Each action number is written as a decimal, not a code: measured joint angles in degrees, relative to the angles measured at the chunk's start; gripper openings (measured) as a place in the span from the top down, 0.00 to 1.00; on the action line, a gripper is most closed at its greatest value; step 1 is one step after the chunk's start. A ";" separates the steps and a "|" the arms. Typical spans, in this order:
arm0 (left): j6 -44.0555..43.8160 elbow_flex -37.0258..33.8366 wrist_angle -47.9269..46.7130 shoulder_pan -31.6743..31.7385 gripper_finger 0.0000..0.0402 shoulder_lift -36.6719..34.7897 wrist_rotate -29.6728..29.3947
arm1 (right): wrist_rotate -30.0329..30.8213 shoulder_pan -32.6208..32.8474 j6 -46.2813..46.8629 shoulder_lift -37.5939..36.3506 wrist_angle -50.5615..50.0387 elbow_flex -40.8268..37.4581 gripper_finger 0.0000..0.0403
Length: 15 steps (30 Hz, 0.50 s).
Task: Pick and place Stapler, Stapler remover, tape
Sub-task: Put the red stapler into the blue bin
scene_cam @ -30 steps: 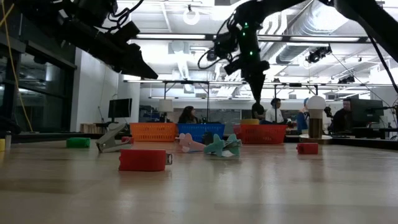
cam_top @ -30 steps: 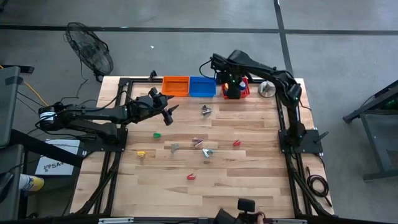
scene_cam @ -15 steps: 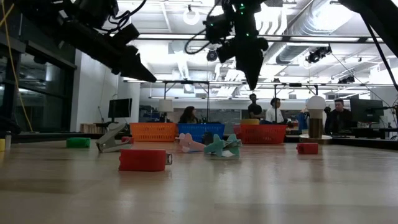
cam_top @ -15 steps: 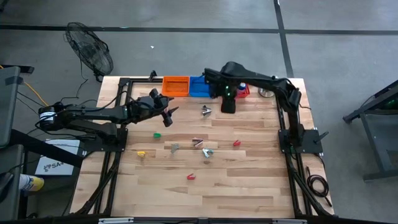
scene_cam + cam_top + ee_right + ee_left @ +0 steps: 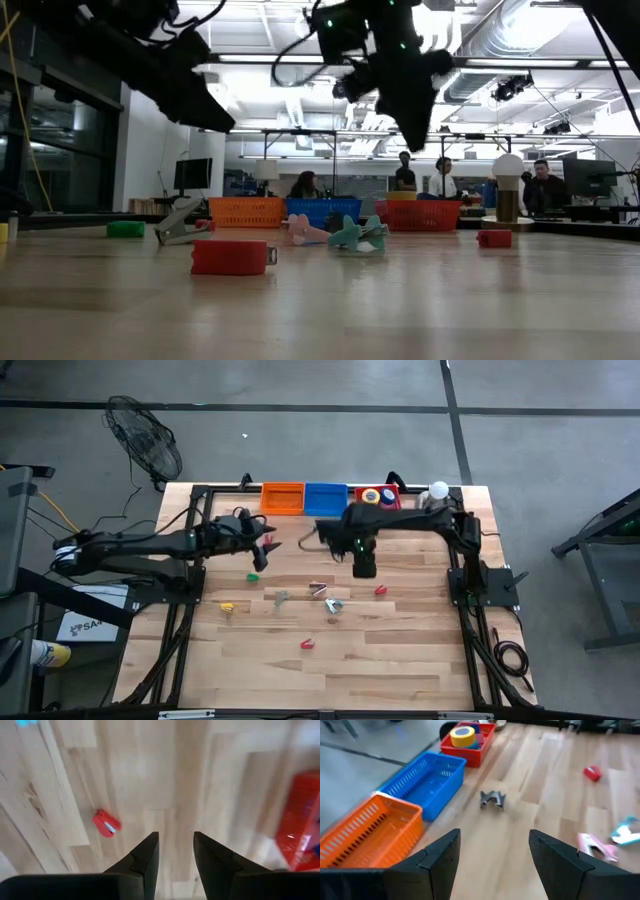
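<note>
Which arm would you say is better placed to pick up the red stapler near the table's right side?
Right. The right gripper hangs open close to the red stapler; the left gripper is farther off.

text: none legible | labels: lettering on white box, label on white-and-yellow can | brands: none | numbers: none | signs: none

Grey concrete floor point(image 5: 300, 382), black fan point(image 5: 146, 448) (beside the table), bright ceiling lights point(image 5: 305, 22) overhead.

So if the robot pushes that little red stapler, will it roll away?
Probably not. The red stapler looks blocky and lies flat on the table, so it should slide, not roll. It is small, so likely light. The bare wood looks smooth, so a push could spin it.
</note>
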 joint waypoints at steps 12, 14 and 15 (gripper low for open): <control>-3.34 -0.02 -6.29 -11.20 0.42 -5.12 -8.52 | -0.62 7.85 9.01 -8.90 12.24 -22.41 0.72; -3.34 -0.02 -6.13 -12.20 0.42 -5.39 -9.63 | -0.65 8.78 10.62 -12.29 13.79 -26.07 0.72; -3.34 -0.02 -6.05 -12.57 0.42 -5.50 -9.78 | -0.65 9.20 11.41 -13.99 14.59 -27.82 0.72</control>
